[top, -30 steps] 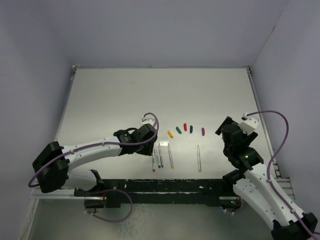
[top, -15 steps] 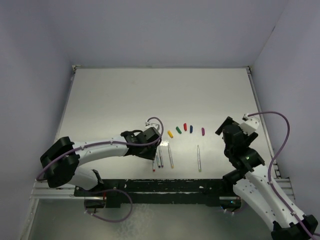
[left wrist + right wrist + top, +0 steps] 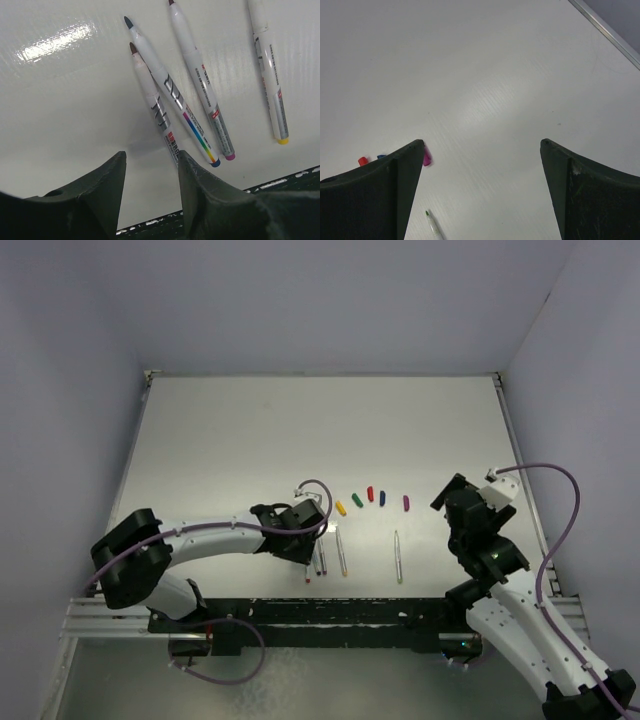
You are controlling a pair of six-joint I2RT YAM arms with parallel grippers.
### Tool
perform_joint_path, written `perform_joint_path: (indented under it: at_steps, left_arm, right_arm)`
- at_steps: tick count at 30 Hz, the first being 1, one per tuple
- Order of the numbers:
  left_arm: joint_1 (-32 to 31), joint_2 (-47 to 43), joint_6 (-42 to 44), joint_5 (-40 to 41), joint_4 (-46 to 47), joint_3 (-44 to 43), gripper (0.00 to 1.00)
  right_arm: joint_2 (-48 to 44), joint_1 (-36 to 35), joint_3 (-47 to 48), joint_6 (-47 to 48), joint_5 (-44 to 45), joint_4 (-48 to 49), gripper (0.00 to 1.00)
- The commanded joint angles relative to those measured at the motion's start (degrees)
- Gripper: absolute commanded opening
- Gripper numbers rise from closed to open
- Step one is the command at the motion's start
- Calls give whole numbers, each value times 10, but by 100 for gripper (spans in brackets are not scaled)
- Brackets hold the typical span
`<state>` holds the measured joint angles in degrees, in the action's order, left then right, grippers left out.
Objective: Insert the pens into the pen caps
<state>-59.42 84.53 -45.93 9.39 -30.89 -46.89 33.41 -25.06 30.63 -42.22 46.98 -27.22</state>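
**A:** From overhead, where does everything lie?
**B:** Four pens [image 3: 325, 552] sit at the left gripper [image 3: 305, 540]. A fifth pen [image 3: 398, 556] lies apart, and five pen caps [image 3: 370, 498] arc beyond.
**A:** At the left wrist?
**B:** The jaws are parted and grip nothing. The red-tipped pen [image 3: 155, 107] rests on the table [image 3: 65, 100], its rear end at the gap.
**A:** At the right wrist?
**B:** The right gripper [image 3: 481, 142] gapes wide, empty. The purple cap [image 3: 427, 159] shows just beside one finger.
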Motion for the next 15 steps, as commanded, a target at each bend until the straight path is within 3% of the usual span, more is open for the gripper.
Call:
perform_joint_path:
  at_steps: [1,15]
  left_arm:
    - [-6,7,-12,5,16,-4,50]
    - [-7,22,-13,3,0,-1,50]
  right_arm:
    - [0,1,8,-16,19,-1,100]
    - [2,1,8,-19,21,-3,100]
